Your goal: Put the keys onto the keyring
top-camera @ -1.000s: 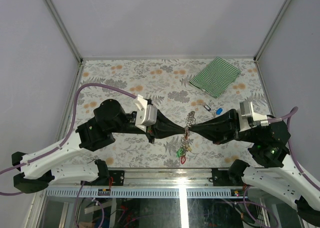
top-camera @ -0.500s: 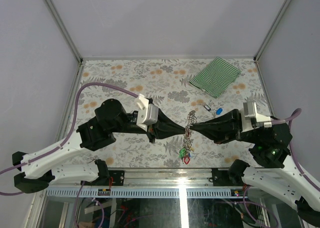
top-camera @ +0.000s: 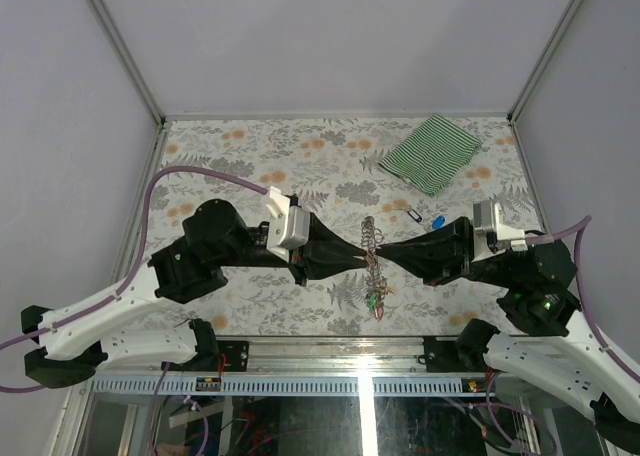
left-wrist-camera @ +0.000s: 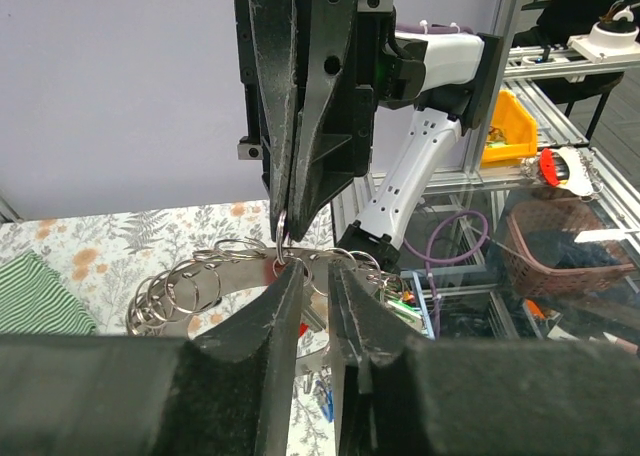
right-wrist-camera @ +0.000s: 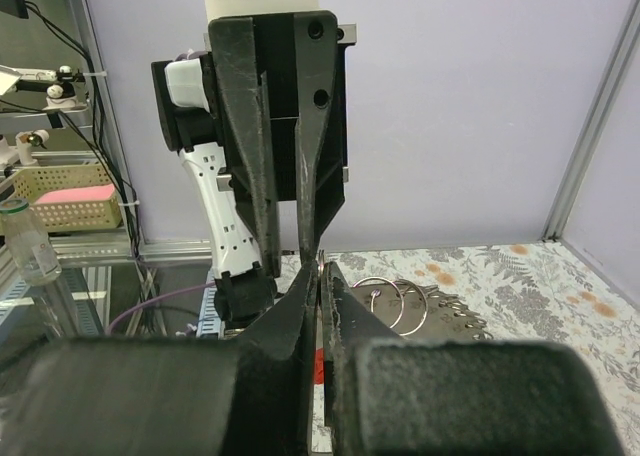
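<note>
— What's the left hand (top-camera: 358, 260) doing?
— Fingers a little apart, tips right at the keyring (top-camera: 371, 238). It hangs above the table (top-camera: 250, 156) between both hands, keys (top-camera: 378, 301) dangling off it.
— And the right hand (top-camera: 388, 250)?
— Pinched tight on the keyring.

Keyring (right-wrist-camera: 400, 301): many loops show on both sides of the right gripper (right-wrist-camera: 318, 268)'s fingertips, and the ring at the pinch point is in view. Keys (left-wrist-camera: 318, 386): beneath the left gripper (left-wrist-camera: 313, 274), mostly masked by its fingers (left-wrist-camera: 250, 346), lower part out of sight, count not legible. From above, their tags below both grippers appear green and red, too small to sort.
</note>
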